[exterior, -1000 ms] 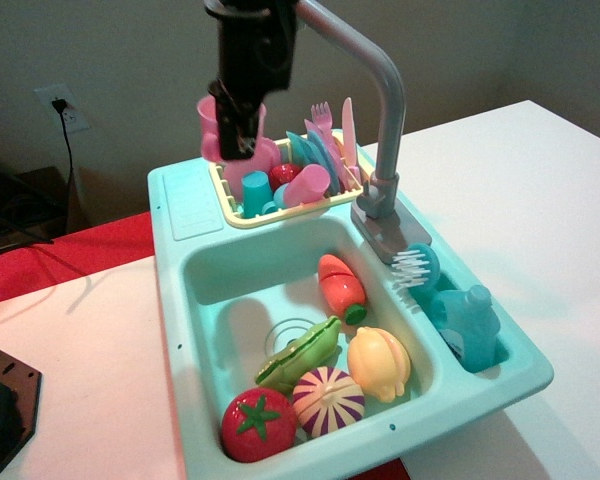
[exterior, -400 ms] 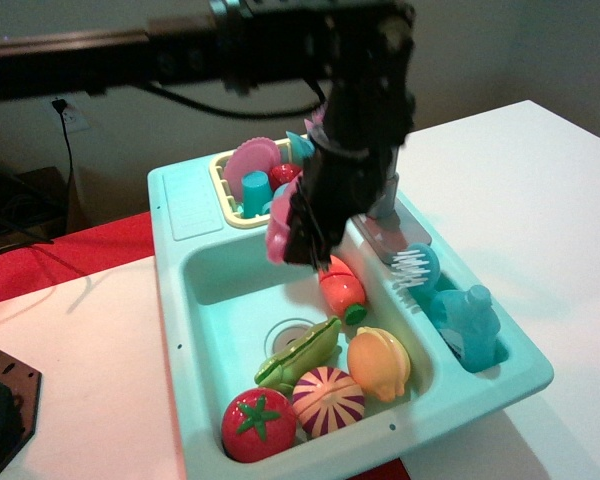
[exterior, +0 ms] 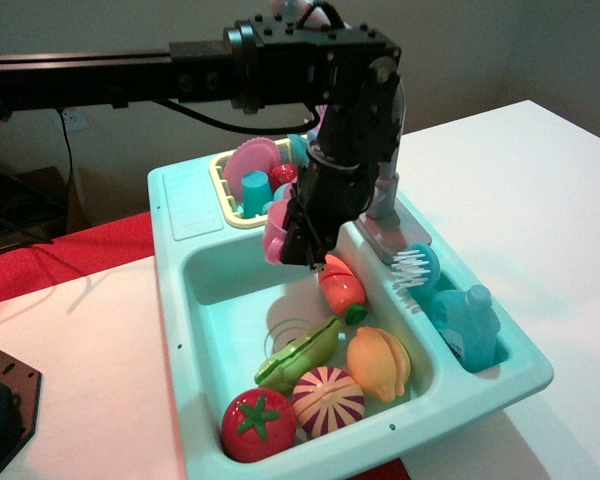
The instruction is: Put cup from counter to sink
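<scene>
Above the far end of the sink [exterior: 195, 300], the cup [exterior: 277, 236] is held in the closed fingers [exterior: 298, 240], clear of the counter [exterior: 192, 198] and not yet touching the basin floor. The cup sits on the left side of the fingers, apparently tipped on its side; exact tilt cannot be told. Directly below is bare floor near the drain ring [exterior: 292, 330], with the carrot [exterior: 341, 287] just to the right. A straight descent looks sufficient; the carrot is the likely clash.
</scene>
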Tool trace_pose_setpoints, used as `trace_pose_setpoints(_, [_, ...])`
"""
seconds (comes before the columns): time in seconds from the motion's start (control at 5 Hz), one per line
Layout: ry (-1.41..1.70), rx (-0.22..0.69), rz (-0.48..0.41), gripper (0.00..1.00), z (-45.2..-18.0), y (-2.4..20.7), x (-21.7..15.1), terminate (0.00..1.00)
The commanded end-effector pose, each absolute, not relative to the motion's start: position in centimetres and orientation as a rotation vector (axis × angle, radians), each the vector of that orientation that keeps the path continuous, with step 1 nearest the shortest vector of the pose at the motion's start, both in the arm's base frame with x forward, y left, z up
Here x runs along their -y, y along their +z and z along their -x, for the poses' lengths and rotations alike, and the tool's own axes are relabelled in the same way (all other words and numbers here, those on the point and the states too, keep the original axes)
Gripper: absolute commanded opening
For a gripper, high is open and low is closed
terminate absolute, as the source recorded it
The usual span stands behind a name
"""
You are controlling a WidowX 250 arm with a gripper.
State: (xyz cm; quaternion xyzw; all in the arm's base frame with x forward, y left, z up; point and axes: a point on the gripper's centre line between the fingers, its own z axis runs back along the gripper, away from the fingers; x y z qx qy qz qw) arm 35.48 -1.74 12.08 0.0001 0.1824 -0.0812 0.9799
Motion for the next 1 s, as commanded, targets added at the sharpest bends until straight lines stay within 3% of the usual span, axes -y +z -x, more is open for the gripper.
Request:
trace_pose_setpoints(0.0, [-0.167, -0.376, 0.035, 1.00, -35.6, 13.8, 1.2, 0.00])
trace_pose_setpoints(0.4, [-0.157, -0.351, 0.054, 1.00, -35.5, 15.2, 1.1, 0.00])
trace_pose_setpoints(0.6, [-0.137, -0.314, 0.031, 1.00, -35.4, 17.0, 0.5, 0.00])
trace_pose_setpoints(0.8, [-0.128, -0.298, 0.013, 1.00, -35.1, 17.9, 0.1, 1.00])
